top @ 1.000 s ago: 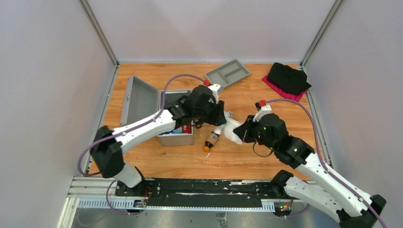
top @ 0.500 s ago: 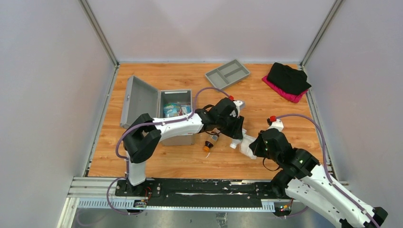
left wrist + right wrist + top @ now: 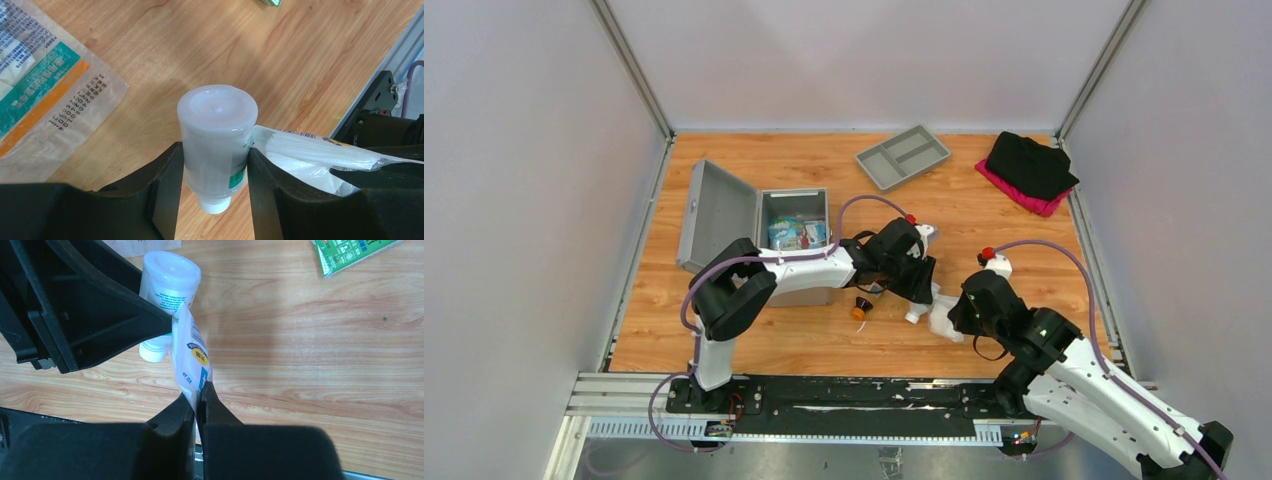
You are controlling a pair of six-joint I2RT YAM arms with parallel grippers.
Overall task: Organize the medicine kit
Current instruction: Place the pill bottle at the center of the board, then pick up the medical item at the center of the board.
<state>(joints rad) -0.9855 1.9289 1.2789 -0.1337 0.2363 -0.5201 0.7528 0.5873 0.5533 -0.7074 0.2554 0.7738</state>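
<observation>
The medicine kit (image 3: 809,296), a silver-grey metal case, stands open at the left with its lid (image 3: 721,213) tipped back and small packs inside. Right of it my left gripper (image 3: 920,296) (image 3: 214,167) is shut on a white plastic bottle (image 3: 914,314) (image 3: 216,130) with green print, cap pointing down at the wood. Close by, my right gripper (image 3: 960,313) (image 3: 198,396) is shut on the edge of a white plastic packet (image 3: 943,324) (image 3: 191,352), which hangs against the bottle (image 3: 167,277) and the left fingers (image 3: 90,310).
A brown bottle with an orange cap (image 3: 862,304) lies by the kit's front corner. A grey compartment tray (image 3: 902,155) and a black-and-red cloth bundle (image 3: 1029,167) sit at the back. A printed clear bag (image 3: 42,90) and a green box (image 3: 355,251) lie on the wood.
My left gripper has moved down and toward the near edge and still grips the white bottle. My right gripper has drawn back toward the near edge, carrying the packet.
</observation>
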